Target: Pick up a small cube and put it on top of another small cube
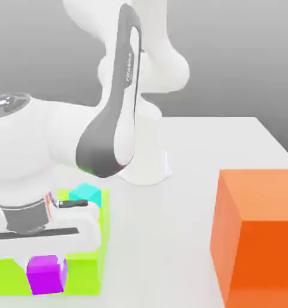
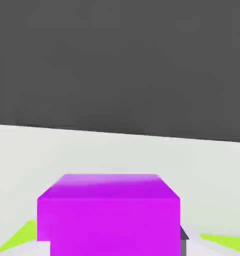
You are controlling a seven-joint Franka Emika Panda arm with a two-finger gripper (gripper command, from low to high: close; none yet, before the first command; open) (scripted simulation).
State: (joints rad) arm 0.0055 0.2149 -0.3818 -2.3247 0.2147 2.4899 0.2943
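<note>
Pincer [image 1: 47, 264]: narrowed onto the small magenta cube, gripping it on two sides.
Small magenta cube [image 1: 45, 274]: between the pincer's fingers, over the flat lime-green square [image 1: 83, 274].
Small cyan cube [image 1: 86, 194]: behind the pincer, on the green square's far edge.
Big orange block [image 1: 257, 237]: well apart, toward the exterior view's right, on the white counter [image 1: 164, 240].

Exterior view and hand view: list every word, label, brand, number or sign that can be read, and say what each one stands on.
Dark band of the robot arm: a short line of pale lettering runs along it, too blurred to read.
Magenta cube, cyan cube, orange block, green surface, table: no text on any.
</note>
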